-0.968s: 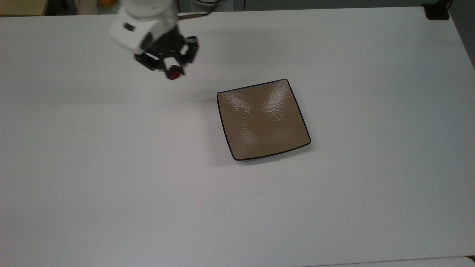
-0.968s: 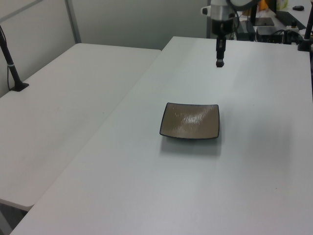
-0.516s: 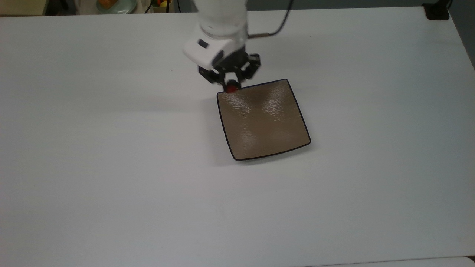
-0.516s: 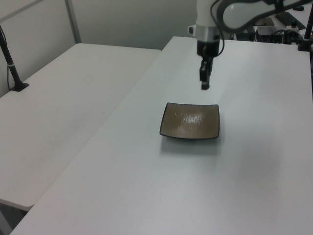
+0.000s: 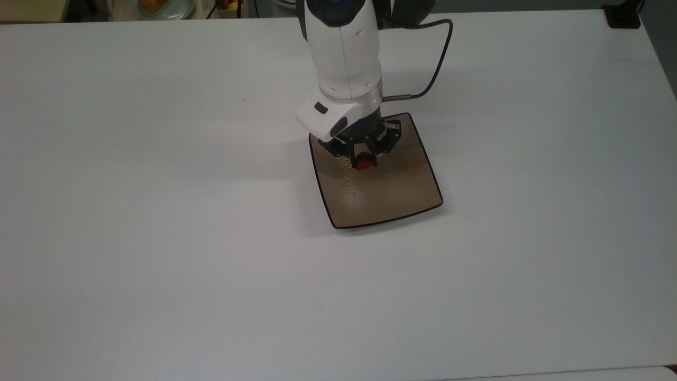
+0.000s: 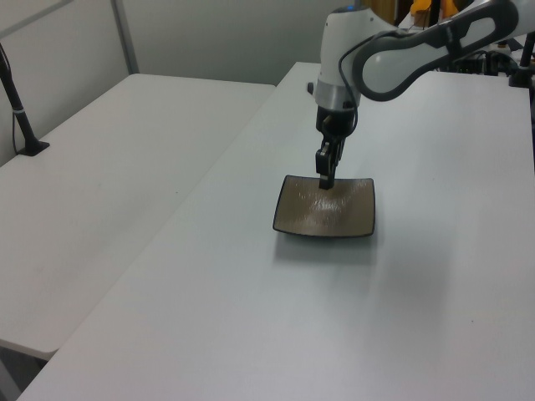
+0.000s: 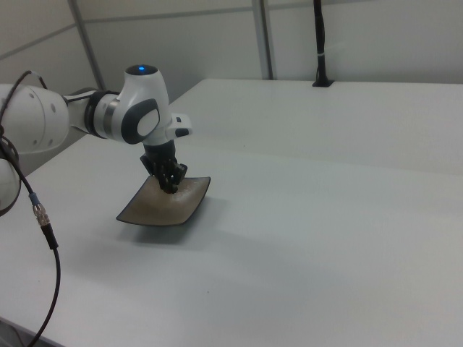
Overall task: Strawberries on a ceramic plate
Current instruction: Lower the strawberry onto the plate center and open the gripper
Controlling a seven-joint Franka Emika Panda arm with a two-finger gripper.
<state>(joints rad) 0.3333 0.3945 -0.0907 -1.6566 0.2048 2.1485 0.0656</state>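
A square tan-brown ceramic plate (image 5: pixel 391 196) (image 6: pixel 334 219) (image 7: pixel 155 206) with a thin dark rim lies on the white table. My gripper (image 5: pixel 363 163) (image 6: pixel 324 181) (image 7: pixel 170 188) hangs over the plate's middle, a little above its surface, pointing down. It is shut on a tiny red strawberry (image 5: pixel 362 162), which peeks out between the black fingertips in the top view. The white arm covers the plate's far edge in the top view.
The white table (image 5: pixel 158 238) spreads wide around the plate. A pale round dish with orange food (image 5: pixel 158 6) sits off the table's far edge at the top view's upper left. A black post base (image 5: pixel 623 16) stands at the far right corner. A second table (image 6: pixel 100 192) adjoins in the left view.
My gripper has carried the strawberry from the table's far left in the top view, past the plate's far corner, to above the plate's middle, and it has come lower.
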